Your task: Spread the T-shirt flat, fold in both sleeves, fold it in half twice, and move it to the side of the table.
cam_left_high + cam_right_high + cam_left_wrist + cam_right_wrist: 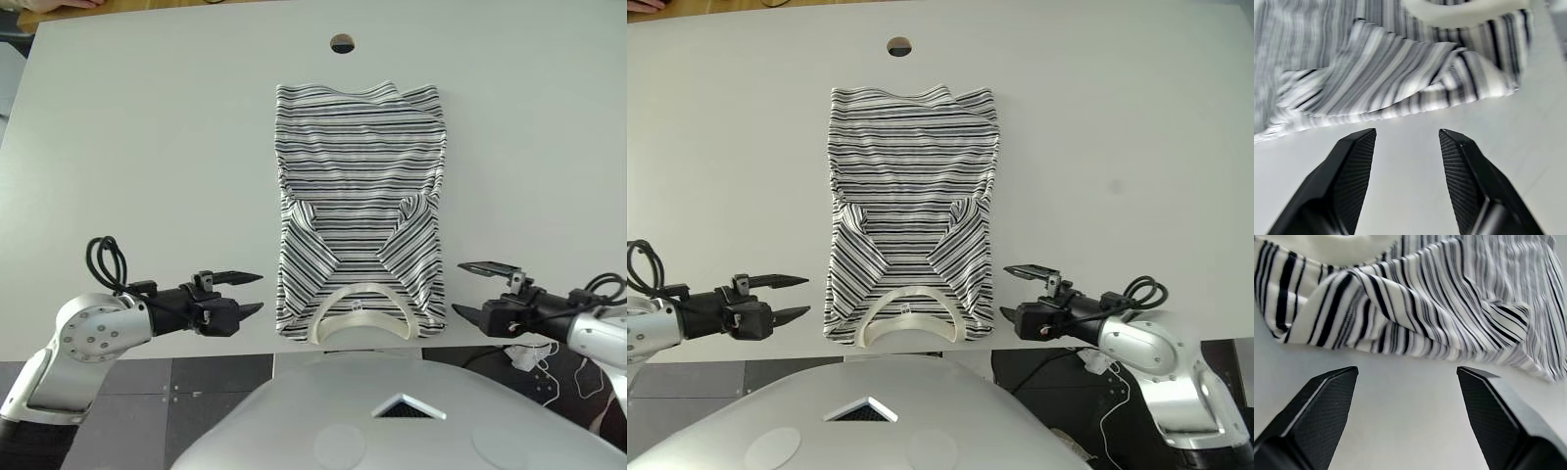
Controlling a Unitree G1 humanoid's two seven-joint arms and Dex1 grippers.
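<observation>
White table supports the work, with a round cable hole at its far edge. Left gripper and right gripper hover at the near edge. Each has its jaws moderately wide and holds nothing. Each sits just beside a shoulder corner of the T-shirt, apart from the cloth. The garment lies flat at table centre with its collar toward the robot and its hem at the far end. Both sleeves are folded inward across the chest. The step in hand, by judgement, is the first half-fold. Advance both grippers inward at equal height. Slide the lower finger beneath each shoulder edge. Pinch all layers, tucked sleeve included. Lift low and carry both corners together toward the hem, keeping the side edges parallel. Uneven travel would likely skew the fold.
</observation>
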